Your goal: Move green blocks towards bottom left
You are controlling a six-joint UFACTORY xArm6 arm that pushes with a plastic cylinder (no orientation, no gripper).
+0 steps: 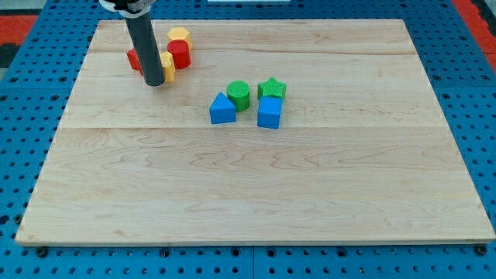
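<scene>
Progress: not begun, I judge
Green cylinder [239,94]: upper centre of surface [248,201]
Green star [272,88]: 3 o'clock of cylinder
My tip [154,82]: 9 o'clock, well apart; bare rod, no end effector
Left: push both to 7 o'clock

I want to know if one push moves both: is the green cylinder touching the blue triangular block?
Touching. The camera view shows the green cylinder pressed against the upper right edge of the blue triangular block, with no board visible between them.
</scene>
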